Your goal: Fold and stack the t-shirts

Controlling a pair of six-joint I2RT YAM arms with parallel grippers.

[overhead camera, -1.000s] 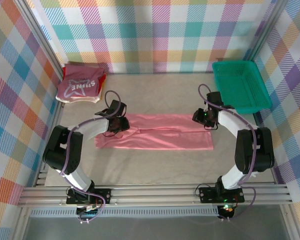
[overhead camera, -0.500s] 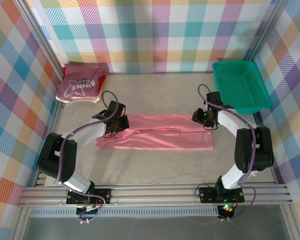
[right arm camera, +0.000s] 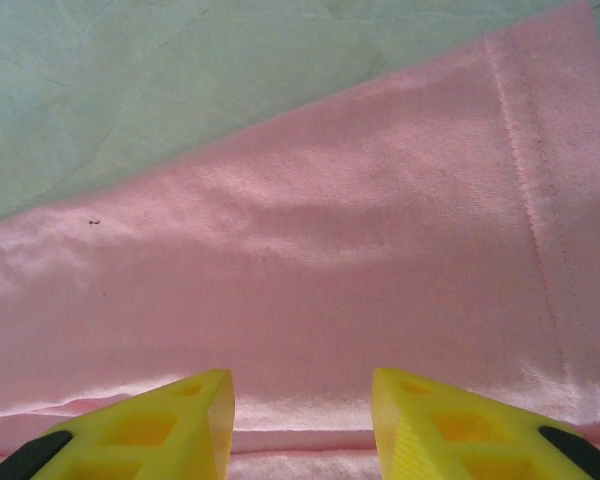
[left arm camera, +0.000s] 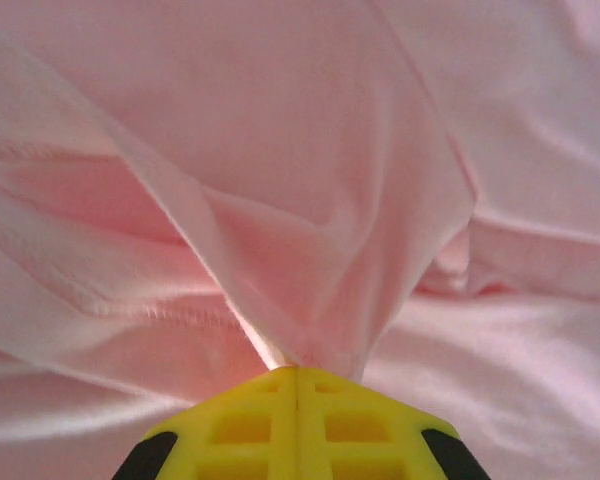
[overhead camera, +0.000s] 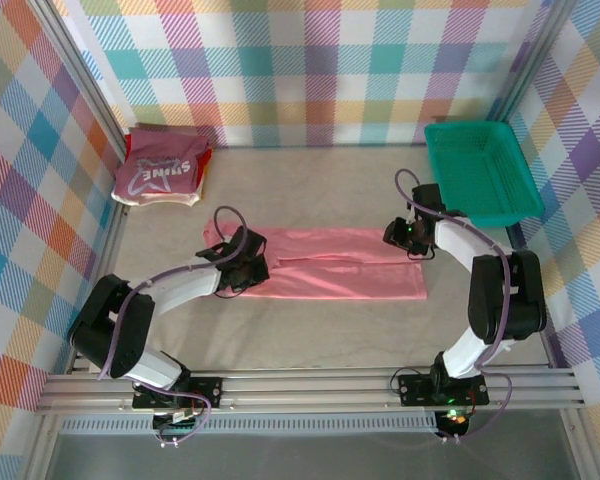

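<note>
Here, salmon-pink t-shirt [overhead camera: 330, 264] lies lengthwise left-right, left end folded over.

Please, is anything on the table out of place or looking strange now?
Nothing is damaged or spilled. Only the salmon-pink t-shirt looks uneven: its left end is bunched and raised, pinched in the shut left gripper, while the rest lies flat. That seems a fold in progress, not a fault.
</note>
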